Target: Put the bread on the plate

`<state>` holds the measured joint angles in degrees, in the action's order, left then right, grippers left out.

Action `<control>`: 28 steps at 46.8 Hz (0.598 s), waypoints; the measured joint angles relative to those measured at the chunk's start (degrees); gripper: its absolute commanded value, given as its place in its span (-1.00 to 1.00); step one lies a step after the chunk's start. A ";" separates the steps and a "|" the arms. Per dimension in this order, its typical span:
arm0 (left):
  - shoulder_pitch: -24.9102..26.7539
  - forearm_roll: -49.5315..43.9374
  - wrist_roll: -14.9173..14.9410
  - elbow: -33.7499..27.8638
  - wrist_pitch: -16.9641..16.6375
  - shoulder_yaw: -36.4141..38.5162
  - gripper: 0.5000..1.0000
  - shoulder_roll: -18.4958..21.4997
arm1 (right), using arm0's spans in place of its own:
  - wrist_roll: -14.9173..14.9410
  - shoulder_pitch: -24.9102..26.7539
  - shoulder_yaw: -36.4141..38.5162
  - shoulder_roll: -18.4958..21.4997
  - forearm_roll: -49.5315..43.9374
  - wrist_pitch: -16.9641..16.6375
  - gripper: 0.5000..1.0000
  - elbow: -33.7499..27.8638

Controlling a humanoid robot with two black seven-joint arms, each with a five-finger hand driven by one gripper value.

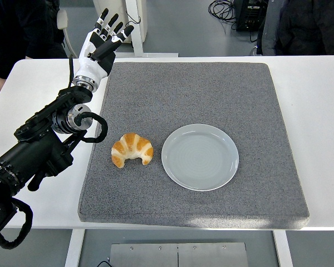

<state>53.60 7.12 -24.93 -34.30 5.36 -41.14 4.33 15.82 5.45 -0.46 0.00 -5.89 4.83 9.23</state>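
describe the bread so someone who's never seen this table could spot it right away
A grey mat covers the middle of the white table. On its front left part lies the croissant, just left of the round plate. It is the only golden-brown, curved thing there.

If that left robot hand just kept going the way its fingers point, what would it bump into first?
Probably nothing on the table. The left robot hand points up and away past the table's far edge, away from the croissant; depth beyond is unclear.
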 measured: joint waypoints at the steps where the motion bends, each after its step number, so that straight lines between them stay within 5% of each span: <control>1: 0.01 0.00 0.43 -0.21 -0.05 0.00 0.89 -0.01 | 0.00 0.00 0.01 0.00 0.00 0.00 1.00 0.00; 10: 0.20 -0.08 4.97 -6.31 -3.94 0.02 0.89 1.76 | 0.00 0.00 0.08 0.00 0.00 0.00 1.00 0.00; 22: 0.31 0.00 12.63 -25.70 -14.64 4.76 0.89 12.23 | -0.01 0.00 0.02 0.00 0.00 0.00 1.00 -0.01; 28: 2.23 -0.01 15.30 -32.43 -16.61 7.90 0.88 17.49 | 0.00 -0.01 0.01 0.00 0.00 0.00 1.00 0.00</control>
<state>55.83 7.12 -9.63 -66.74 -11.25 -33.24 21.82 15.82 5.44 -0.45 0.00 -5.89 4.83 9.23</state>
